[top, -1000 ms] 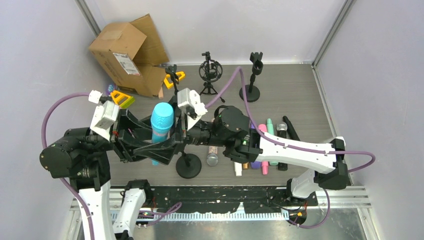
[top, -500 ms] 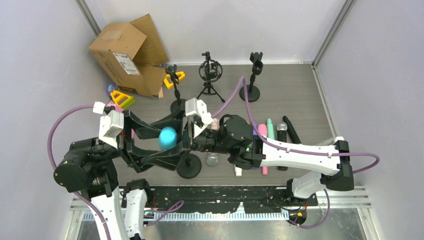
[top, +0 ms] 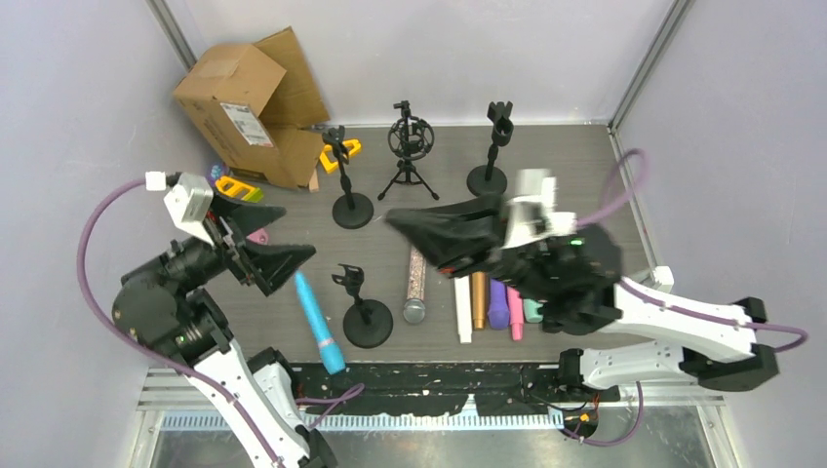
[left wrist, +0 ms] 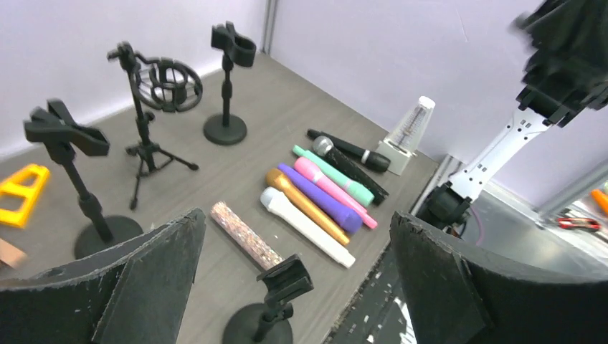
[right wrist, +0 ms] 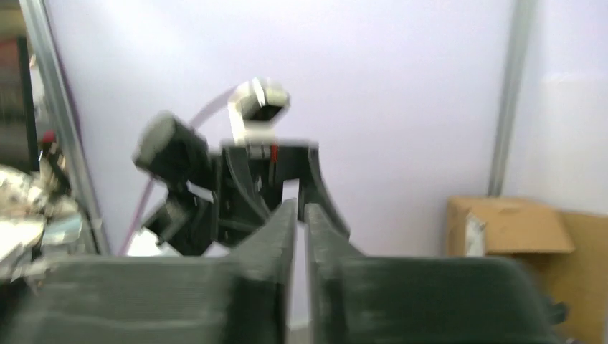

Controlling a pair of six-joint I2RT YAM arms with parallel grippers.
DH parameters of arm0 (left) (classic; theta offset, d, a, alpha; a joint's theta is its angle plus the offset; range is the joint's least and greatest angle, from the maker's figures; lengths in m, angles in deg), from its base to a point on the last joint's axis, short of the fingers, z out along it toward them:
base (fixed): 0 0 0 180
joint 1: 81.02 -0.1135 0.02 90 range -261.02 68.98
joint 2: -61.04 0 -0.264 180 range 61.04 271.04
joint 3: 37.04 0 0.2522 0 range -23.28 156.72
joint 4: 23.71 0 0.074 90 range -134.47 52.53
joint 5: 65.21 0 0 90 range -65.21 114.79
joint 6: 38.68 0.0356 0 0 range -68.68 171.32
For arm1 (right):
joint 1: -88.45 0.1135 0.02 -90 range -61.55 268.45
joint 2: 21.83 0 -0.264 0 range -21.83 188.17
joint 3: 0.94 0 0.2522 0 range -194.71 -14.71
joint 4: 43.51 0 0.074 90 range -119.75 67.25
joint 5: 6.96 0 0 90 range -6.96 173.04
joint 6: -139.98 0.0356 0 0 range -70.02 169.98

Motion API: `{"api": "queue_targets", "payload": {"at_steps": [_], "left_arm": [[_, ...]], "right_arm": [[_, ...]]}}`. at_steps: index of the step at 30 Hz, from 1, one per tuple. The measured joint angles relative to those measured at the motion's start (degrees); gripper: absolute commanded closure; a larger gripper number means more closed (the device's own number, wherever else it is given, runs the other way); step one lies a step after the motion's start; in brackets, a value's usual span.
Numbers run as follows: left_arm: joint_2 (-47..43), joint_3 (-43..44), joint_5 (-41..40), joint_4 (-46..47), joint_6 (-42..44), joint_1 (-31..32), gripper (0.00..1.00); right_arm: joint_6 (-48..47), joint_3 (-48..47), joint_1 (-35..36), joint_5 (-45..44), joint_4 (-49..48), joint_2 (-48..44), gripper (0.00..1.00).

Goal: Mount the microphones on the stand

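The cyan microphone (top: 314,322) lies flat on the table, just left of the near stand (top: 366,314), whose clip (left wrist: 287,276) holds nothing. My left gripper (top: 297,231) hangs open above and behind the microphone, nothing in it. Silver-glitter (top: 415,285), white (top: 463,314), gold (top: 479,300), purple (top: 497,306), pink (top: 514,320) and mint (top: 532,311) microphones lie in a row to the right, partly under my right arm. My right gripper (top: 392,217) is raised over the table middle, its fingers (right wrist: 276,236) nearly together with a thin slit and nothing held. A black microphone (left wrist: 351,154) shows in the left wrist view.
Two more clip stands (top: 348,175) (top: 494,146) and a tripod shock mount (top: 410,144) stand at the back. A cardboard box (top: 249,107) fills the back left corner, with yellow clamps (top: 239,190) beside it. A white metronome (left wrist: 409,136) sits at the right edge.
The cyan microphone, held upright near the stand before, now lies on the table. My left gripper opened and drew back left. The right arm swung up and right, its jaws closing.
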Motion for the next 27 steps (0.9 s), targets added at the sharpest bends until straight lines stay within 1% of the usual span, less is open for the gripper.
{"api": "queue_targets", "payload": {"at_steps": [4, 7, 10, 12, 15, 19, 20, 23, 24, 25, 27], "left_arm": [[3.5, -1.81, -0.04, -2.14, 0.15, -0.22, 0.0], [4.37, -2.47, -0.07, -2.05, 0.17, -0.31, 0.01], [4.42, -3.26, 0.02, -1.05, -0.28, -0.83, 0.01], [4.68, -3.58, 0.04, -0.48, -0.46, -1.27, 0.0], [4.79, -4.33, 0.09, 0.33, -0.79, -1.53, 0.0], [4.52, -5.18, 0.07, 0.68, -0.94, -1.55, 0.0], [4.5, -5.33, 0.07, 0.7, -0.92, -1.55, 0.01], [4.44, -5.53, -0.22, 0.81, -0.37, -1.53, 0.0], [4.44, -5.55, -0.9, 0.52, 0.17, -1.55, 0.01], [4.46, -5.33, -2.47, -0.96, 1.77, -1.53, 0.0], [4.92, -2.69, -6.99, -10.88, 8.85, -1.09, 0.01]], "right_arm": [[-1.07, -0.04, -0.72, -4.15, -2.51, -5.73, 0.95], [-1.84, 0.02, -0.52, -6.05, -2.54, -6.67, 0.95], [-2.1, 1.14, -0.52, -8.26, -0.31, -6.91, 0.94], [-2.21, 3.04, -0.55, -9.84, 1.88, -6.97, 0.91], [-2.34, 5.97, -0.52, -11.76, 5.01, -7.58, 0.9], [-2.69, 7.56, -0.52, -13.46, 6.6, -8.35, 0.85], [-2.82, 7.58, -0.52, -13.88, 6.69, -8.44, 0.81], [-2.95, 7.58, -0.52, -14.67, 6.86, -8.48, 0.55], [-2.82, 7.58, -0.52, -14.78, 7.08, -8.37, 0.51], [-2.86, 7.52, -0.52, -15.08, 7.3, -8.24, 0.45], [-3.06, 6.82, -0.52, -15.82, 8.37, -7.39, 0.37]]}}
